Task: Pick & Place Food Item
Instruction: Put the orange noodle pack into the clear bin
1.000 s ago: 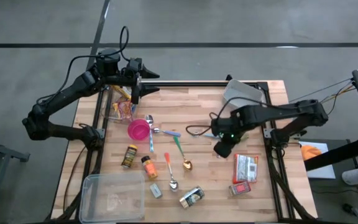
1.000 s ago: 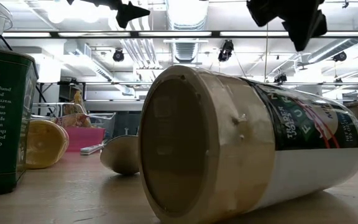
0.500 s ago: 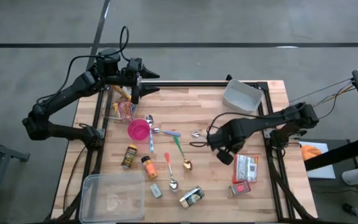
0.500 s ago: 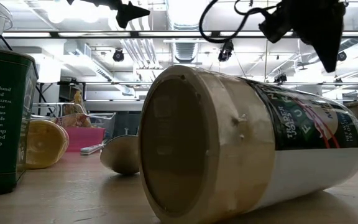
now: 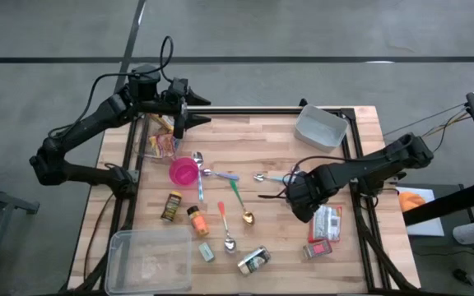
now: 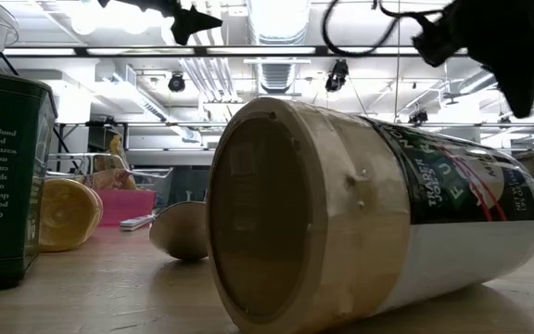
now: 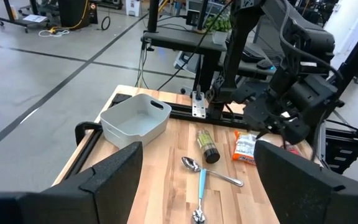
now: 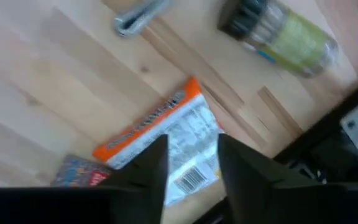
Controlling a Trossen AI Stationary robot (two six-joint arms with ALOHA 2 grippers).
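An orange-and-white food packet [image 5: 326,222] [image 8: 160,134] lies flat on the wooden table near its right edge. My right gripper [image 5: 303,205] [image 8: 191,165] hangs open just over the packet's left end, pointing down, with the fingers apart above the packet's white end. They touch nothing that I can see. In the low view it shows as a dark shape [image 6: 517,56] at the top right. My left gripper [image 5: 183,115] [image 7: 197,186] waits open at the far left corner, raised above the table and holding nothing.
A small red packet [image 5: 318,249] lies just nearer than the food packet. A green-labelled jar [image 8: 278,31] [image 7: 207,146] lies under the right arm. The grey bin [image 5: 319,126] stands far right and the clear tub [image 5: 149,259] near left. Spoons, spice jars and a pink cup [image 5: 183,171] fill the middle.
My right arm has swung toward the table's near edge and sunk. Its gripper has turned and tipped further downward, ending over the left end of the orange-and-white packet. The packet has not moved.
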